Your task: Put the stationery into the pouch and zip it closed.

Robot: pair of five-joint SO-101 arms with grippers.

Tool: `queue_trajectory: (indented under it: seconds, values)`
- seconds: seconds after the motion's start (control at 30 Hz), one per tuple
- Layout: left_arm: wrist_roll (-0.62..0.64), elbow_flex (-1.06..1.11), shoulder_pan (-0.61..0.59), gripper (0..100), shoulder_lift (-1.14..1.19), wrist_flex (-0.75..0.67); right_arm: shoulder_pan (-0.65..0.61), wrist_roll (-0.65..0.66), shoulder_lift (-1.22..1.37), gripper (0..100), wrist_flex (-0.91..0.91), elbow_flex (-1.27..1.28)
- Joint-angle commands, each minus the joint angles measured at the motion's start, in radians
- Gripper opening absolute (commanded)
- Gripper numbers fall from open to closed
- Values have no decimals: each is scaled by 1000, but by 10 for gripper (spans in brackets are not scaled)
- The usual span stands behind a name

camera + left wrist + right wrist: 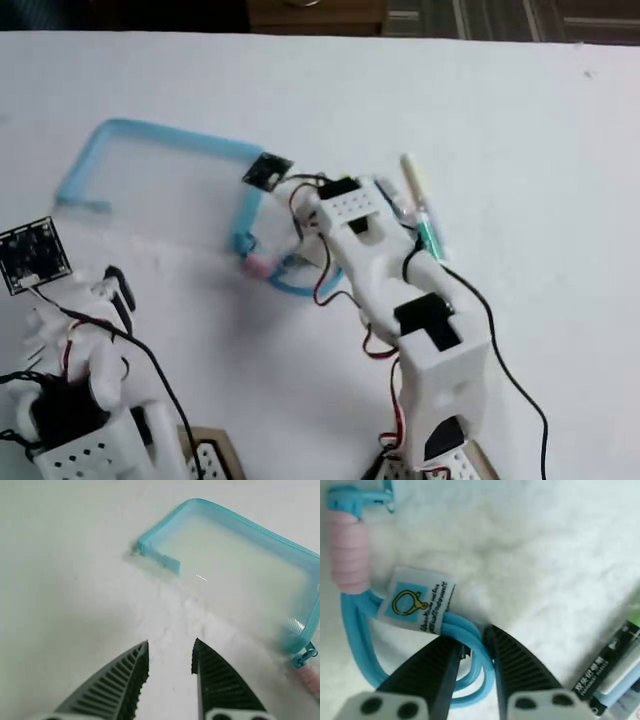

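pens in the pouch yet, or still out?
Out. The pens lie on the table, apart from the pouch, which looks empty.

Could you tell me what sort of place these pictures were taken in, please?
Probably a robotics workbench or lab: two small arms carrying bare circuit boards stand on a plain white table, with a clear pouch and pens laid out.

Left arm is folded back at the near left. Left hand is low, fingers slightly apart and holding nothing. Right arm is stretched forward. Right hand points down, fingers pinched on loop.
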Motion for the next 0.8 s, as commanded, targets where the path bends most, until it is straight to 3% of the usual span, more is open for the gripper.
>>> queue_trajectory:
  seconds: [0.0, 0.33, 0.63, 0.77]
  values:
    - [5, -15, 5, 166, -8, 6, 15, 0, -41, 18, 12, 0]
    - [5, -227, 7, 166, 30, 124, 36, -176, -518, 16, 5, -3]
    - [2, -589, 8, 166, 410, 301, -28, -327, -868, 16, -65, -3]
    - [-166, -781, 45, 166, 530, 448, -65, -367, -969, 16, -194, -3]
